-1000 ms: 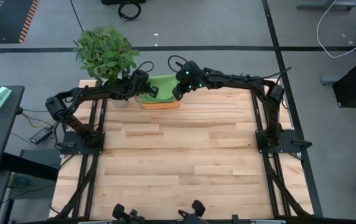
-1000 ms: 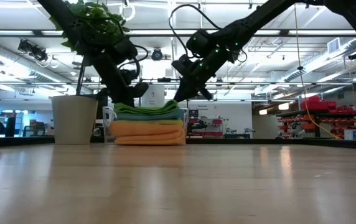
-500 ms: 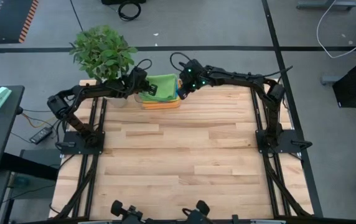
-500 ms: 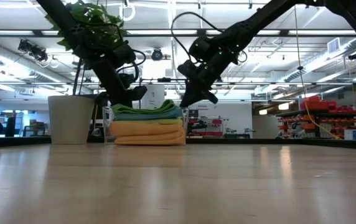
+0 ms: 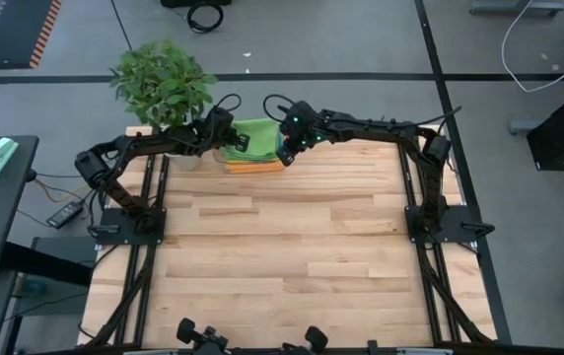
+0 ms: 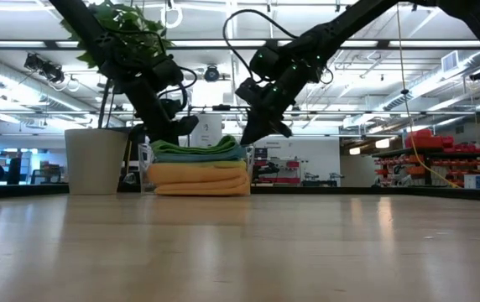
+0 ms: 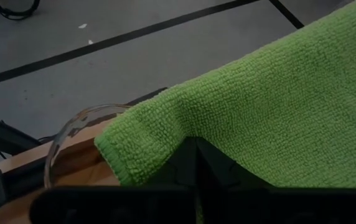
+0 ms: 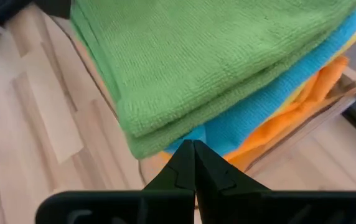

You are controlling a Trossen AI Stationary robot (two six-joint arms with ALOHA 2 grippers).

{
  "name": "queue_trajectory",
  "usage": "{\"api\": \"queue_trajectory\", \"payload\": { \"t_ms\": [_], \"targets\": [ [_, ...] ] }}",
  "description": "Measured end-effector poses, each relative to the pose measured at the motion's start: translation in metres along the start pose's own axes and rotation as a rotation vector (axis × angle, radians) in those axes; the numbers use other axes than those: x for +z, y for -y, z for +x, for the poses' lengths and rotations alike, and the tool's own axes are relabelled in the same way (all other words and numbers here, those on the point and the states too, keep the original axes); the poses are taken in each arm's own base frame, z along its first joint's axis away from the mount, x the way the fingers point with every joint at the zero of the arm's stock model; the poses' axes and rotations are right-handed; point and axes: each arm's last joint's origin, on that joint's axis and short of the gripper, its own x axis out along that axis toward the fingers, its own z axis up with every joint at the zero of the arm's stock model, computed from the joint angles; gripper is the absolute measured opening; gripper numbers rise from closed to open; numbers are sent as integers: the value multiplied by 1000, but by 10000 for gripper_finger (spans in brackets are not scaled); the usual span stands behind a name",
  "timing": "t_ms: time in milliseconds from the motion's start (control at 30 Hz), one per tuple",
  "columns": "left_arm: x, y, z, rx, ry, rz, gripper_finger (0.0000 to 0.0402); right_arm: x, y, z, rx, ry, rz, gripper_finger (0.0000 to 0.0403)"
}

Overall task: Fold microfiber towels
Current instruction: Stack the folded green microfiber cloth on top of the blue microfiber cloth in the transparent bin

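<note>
Two pincers are working at a stack of microfiber towels point(image 5: 255, 146) sitting at the far edge of the wooden surface point(image 5: 292, 247), just beside a potted plant point(image 5: 164, 84). From the low view the stack is showing a green towel point(image 6: 196, 147) on top, a blue towel point(image 8: 271, 93) under it, then yellow and orange layers point(image 6: 200, 174) at the bottom; a clear tray's rim point(image 7: 72, 134) is showing at the stack's foot in the left wrist view.

The left pincer point(image 5: 231, 141) is sitting at the plant-side end of the stack, its fingers pressed together on top of the green towel, near its corner. The right pincer point(image 5: 284, 154) is hanging at the opposite end, fingers pressed together and empty, its tip pointing at the folded edges near where green is meeting blue.

The step in hand looks like straightening the folded green towel on top of the pile. To do it well, the right pincer should be staying shut and nudging the green towel's edges into line. Both arms should then be leaving the folded towel on the pile and backing away gently enough that the towels beneath are not dragged along or tipped out of the tray.
</note>
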Motion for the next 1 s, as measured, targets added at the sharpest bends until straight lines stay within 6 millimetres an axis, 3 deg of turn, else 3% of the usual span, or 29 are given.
{"api": "queue_trajectory", "payload": {
  "t_ms": [267, 600, 767, 1000],
  "targets": [
    [0, 0, 0, -1, 1, 2, 9, -7, -6, 1, -9, -55, -53, 3],
    [0, 0, 0, -1, 1, 3, 21, 4, 7, 1, -118, 59, 5, 3],
    [0, 0, 0, -2, 2, 2, 6, 4, 9, 12, -99, 73, 3, 3],
    [0, 0, 0, -1, 1, 0, 23, -6, -2, 18, -11, -14, -37, 3]
  ]
}}
